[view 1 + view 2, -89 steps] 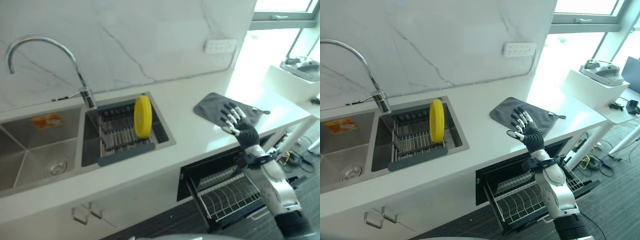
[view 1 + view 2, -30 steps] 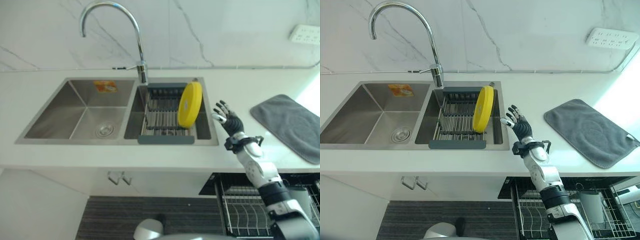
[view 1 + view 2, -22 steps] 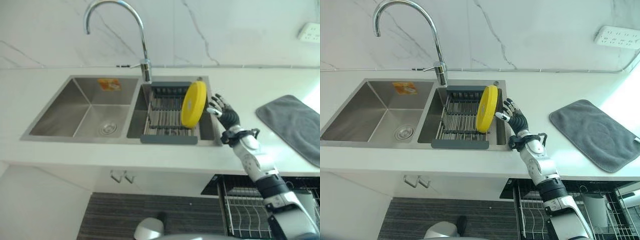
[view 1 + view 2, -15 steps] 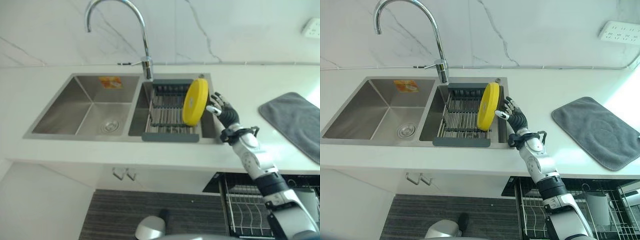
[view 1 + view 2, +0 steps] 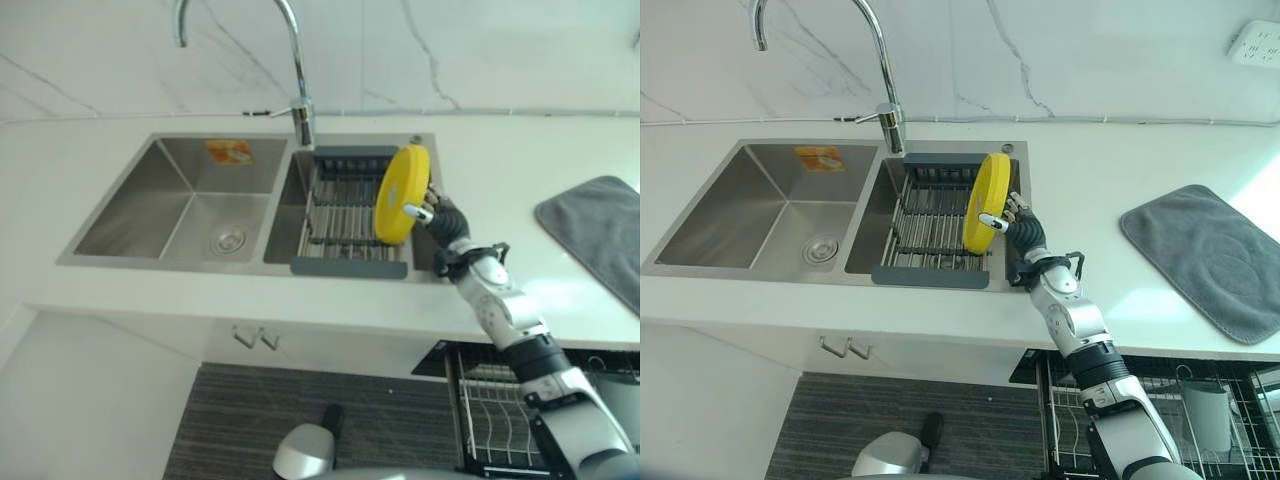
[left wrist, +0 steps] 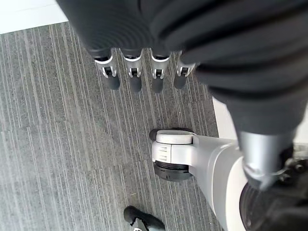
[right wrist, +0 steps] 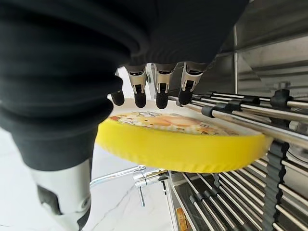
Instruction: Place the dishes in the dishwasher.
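Observation:
A yellow plate [image 5: 987, 203] stands on edge in the drying rack [image 5: 930, 225] inside the right basin of the sink. My right hand [image 5: 1025, 232] is at the plate's right rim, thumb across the near face and fingers [image 7: 161, 91] straight along the far face. The plate's rim [image 7: 183, 144] sits between them in the right wrist view, and the hand is open. My left hand hangs low with straight fingers [image 6: 134, 79] pointing at the striped floor, open and holding nothing.
A tall curved faucet [image 5: 885, 110] rises behind the rack. The left basin [image 5: 770, 210] is bare steel. A grey mat [image 5: 1205, 255] lies on the white counter to the right. Below it, the dishwasher's wire rack [image 5: 1070, 420] is pulled out.
My right hand has travelled left from above the grey mat to the yellow plate and now straddles its rim. The camera has swung left toward the sink.

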